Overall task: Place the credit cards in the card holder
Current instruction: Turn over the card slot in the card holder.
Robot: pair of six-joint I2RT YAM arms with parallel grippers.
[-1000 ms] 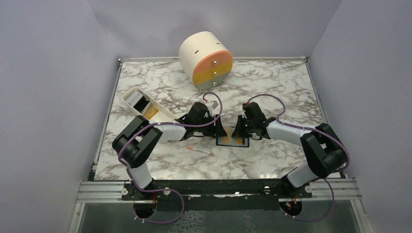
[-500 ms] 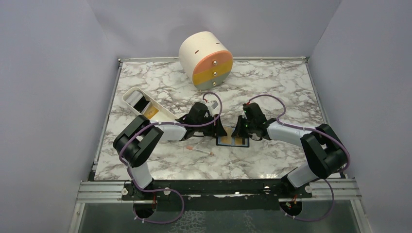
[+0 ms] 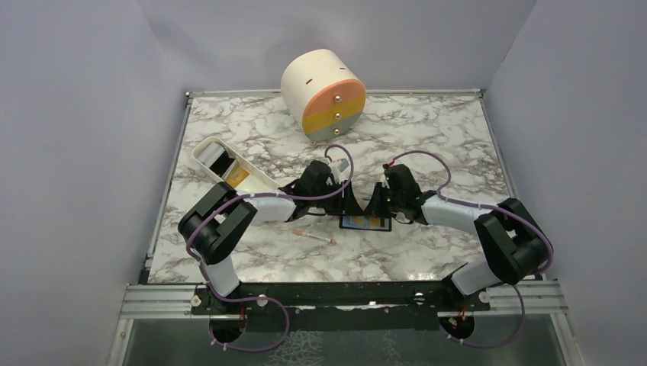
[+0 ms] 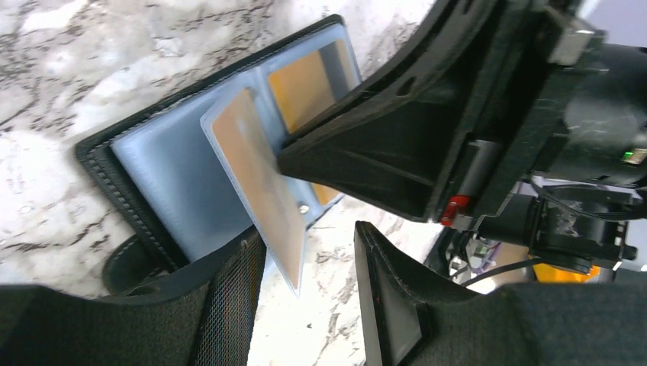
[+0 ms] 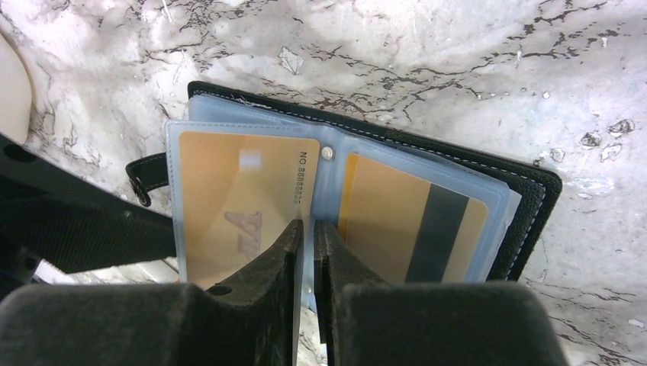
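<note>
At the middle of the marble table [image 3: 427, 145], the card holder [image 3: 365, 223] lies open and flat, its black stitched cover facing down and its clear plastic leaves facing up, with both arms meeting over it. One orange card [image 5: 229, 191] sits inside a clear sleeve [image 4: 229, 114] on the holder's left half as the right wrist camera sees it, and this sleeve is lifted off the stack and stands tilted. A second orange card [image 5: 389, 221], showing a dark stripe, rests flat in a pocket on the other half. The right gripper [image 5: 309, 229] is pinched on the bound edge of the raised sleeve, near the small rivet at the fold, with its fingers almost together and only the thin leaf between them. The left gripper [image 4: 309, 231] is spread apart, with the lower end of the tilted sleeve between its fingers. The sleeve lies close against one finger, while a plain gap separates it from the other. A short black strap [image 5: 145, 179] sticks out from the holder's side. Just left of the holder lies a thin white-and-pink stick [image 3: 314, 236], apart from it. Farther back and to the left stands an oblong white tray [image 3: 210, 152], and a round cream drawer unit [image 3: 324, 93] with orange, yellow and grey fronts stands at the far edge.
</note>
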